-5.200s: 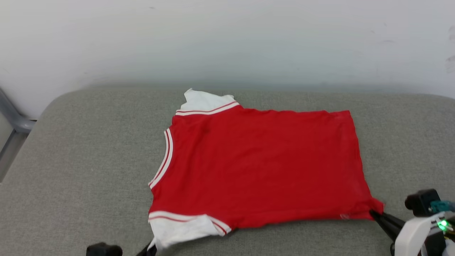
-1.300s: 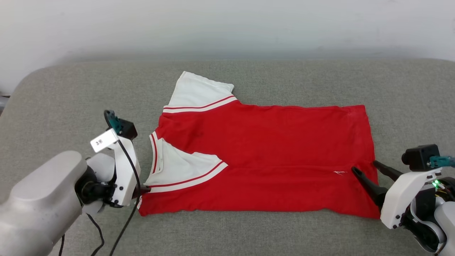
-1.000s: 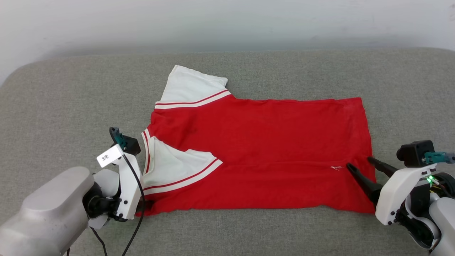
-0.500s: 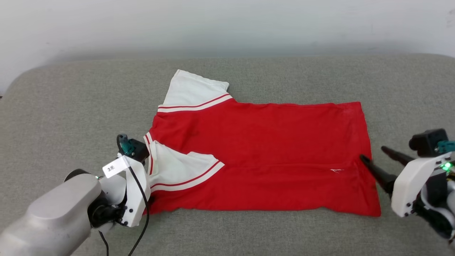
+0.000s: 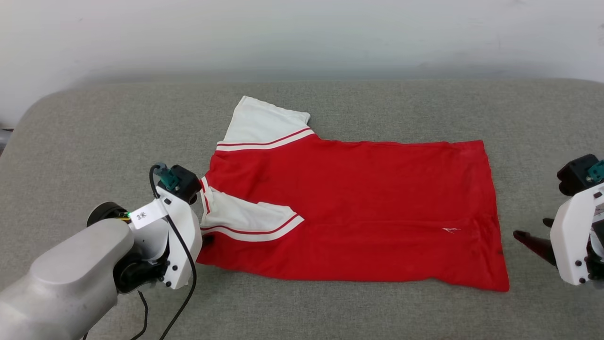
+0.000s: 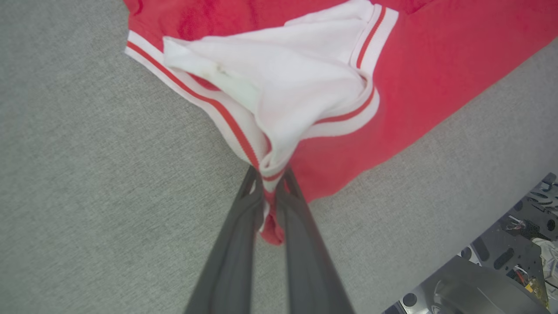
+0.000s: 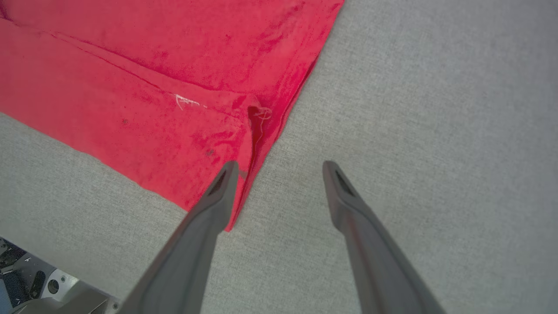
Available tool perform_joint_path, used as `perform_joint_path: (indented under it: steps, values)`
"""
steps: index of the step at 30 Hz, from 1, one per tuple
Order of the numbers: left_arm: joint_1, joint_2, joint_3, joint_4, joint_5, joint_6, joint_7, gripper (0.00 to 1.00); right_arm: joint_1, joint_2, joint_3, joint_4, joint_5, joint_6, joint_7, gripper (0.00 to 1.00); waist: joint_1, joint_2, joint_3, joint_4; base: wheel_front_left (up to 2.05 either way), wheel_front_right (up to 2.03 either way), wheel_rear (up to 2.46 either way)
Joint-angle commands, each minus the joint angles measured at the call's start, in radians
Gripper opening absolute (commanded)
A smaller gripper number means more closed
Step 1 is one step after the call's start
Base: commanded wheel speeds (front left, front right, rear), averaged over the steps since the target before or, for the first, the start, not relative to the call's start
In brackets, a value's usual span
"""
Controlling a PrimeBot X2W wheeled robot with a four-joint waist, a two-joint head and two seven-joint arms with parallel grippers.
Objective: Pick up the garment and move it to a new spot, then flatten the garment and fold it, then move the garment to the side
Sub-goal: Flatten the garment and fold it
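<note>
The garment [image 5: 358, 198], red with white sleeves, lies flat on the grey cushion with its collar end to the left. Its near edge is folded over toward the middle, with the near sleeve [image 5: 240, 217] lying on the red body. The far sleeve [image 5: 264, 123] sticks out at the back. My left gripper [image 5: 206, 240] sits at the near left corner, and in the left wrist view the left gripper [image 6: 270, 192] is shut on the garment's [image 6: 340, 87] striped, bunched corner. My right gripper [image 5: 531, 228] is open beside the hem; in the right wrist view the right gripper [image 7: 279, 170] holds nothing, one finger over the hem corner [image 7: 244, 174].
The grey cushion [image 5: 94, 132] stretches wide on all sides of the garment, rounding off at the far left. A white wall [image 5: 302, 33] rises behind it. Part of my base [image 6: 501, 270] shows beyond the cushion's near edge.
My left gripper has shut on the near left corner and lifted it a little. My right gripper, still open, has drawn back to the right off the hem. The camera has shifted slightly.
</note>
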Motion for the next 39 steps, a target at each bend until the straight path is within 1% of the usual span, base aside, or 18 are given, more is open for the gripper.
perform_joint_path:
  steps: [1,4,8,13,15,19,20,21,22,28,32,35,39]
  values:
    - [-0.012,-0.004,-0.002,-0.001,0.006,-0.001,-0.005,0.00,0.009,0.009,-0.002,0.004,0.004,-0.001,0.004,1.00,0.0000,0.0000,0.002,0.002,0.00,0.00,0.00]
    - [-0.017,-0.015,-0.004,-0.007,0.016,0.000,-0.009,0.00,0.032,0.042,-0.011,0.027,0.002,-0.001,0.040,1.00,0.0000,0.0000,0.014,0.013,0.00,0.00,0.00]
    - [-0.027,-0.017,-0.007,-0.010,0.029,0.000,-0.009,0.00,0.052,0.090,-0.022,0.071,-0.015,-0.001,0.052,1.00,0.0000,0.0000,0.035,0.027,0.00,0.00,0.00]
    - [-0.039,-0.018,-0.008,-0.010,0.037,-0.001,-0.017,0.00,0.071,0.155,-0.025,0.146,-0.030,-0.001,0.039,1.00,0.0000,0.0000,0.061,0.042,0.00,0.00,0.00]
    - [-0.038,-0.018,-0.009,-0.007,0.037,-0.001,-0.021,0.00,0.090,0.181,-0.004,0.179,-0.039,-0.001,0.039,1.00,0.0000,0.0000,0.068,0.047,0.00,0.00,0.00]
    - [-0.029,-0.022,-0.011,0.001,0.037,-0.001,-0.032,0.00,0.113,0.211,0.019,0.224,-0.033,-0.001,0.022,1.00,0.0000,0.0000,0.075,0.053,0.00,0.00,0.00]
    - [-0.023,-0.022,-0.012,0.003,0.036,-0.001,-0.035,0.00,0.112,0.213,0.024,0.227,-0.031,-0.001,0.011,0.76,0.0000,0.0000,0.075,0.053,0.00,0.00,0.00]
    - [-0.016,-0.023,-0.013,0.005,0.032,-0.001,-0.035,0.00,0.110,0.210,0.029,0.227,-0.030,-0.001,-0.001,0.28,0.0000,0.0000,0.073,0.052,0.00,0.00,0.00]
    - [-0.011,-0.022,-0.014,0.007,0.028,-0.001,-0.036,0.00,0.107,0.204,0.034,0.225,-0.028,-0.001,-0.010,0.00,0.0000,0.0000,0.070,0.050,0.00,0.00,0.00]
    - [0.017,-0.017,-0.016,0.020,0.016,-0.001,-0.051,0.00,0.092,0.141,0.039,0.180,-0.015,-0.001,-0.072,0.00,0.0000,0.0000,0.031,0.040,0.00,0.00,0.00]
    - [0.038,-0.002,-0.018,0.016,0.008,-0.001,-0.060,0.00,0.097,0.111,0.033,0.133,0.003,-0.001,-0.102,0.00,0.0000,0.0000,-0.001,0.034,0.00,0.00,0.00]
    - [0.064,0.015,-0.020,0.002,0.004,0.000,-0.069,0.00,0.122,0.094,0.030,0.099,0.015,-0.001,-0.114,0.00,0.0000,0.0000,-0.026,0.031,0.00,0.00,0.00]
    - [0.104,0.036,-0.024,-0.037,0.010,0.012,-0.078,0.00,0.158,0.073,0.018,0.056,0.025,-0.001,-0.113,0.00,0.0000,0.0000,-0.049,0.030,0.00,0.00,0.00]
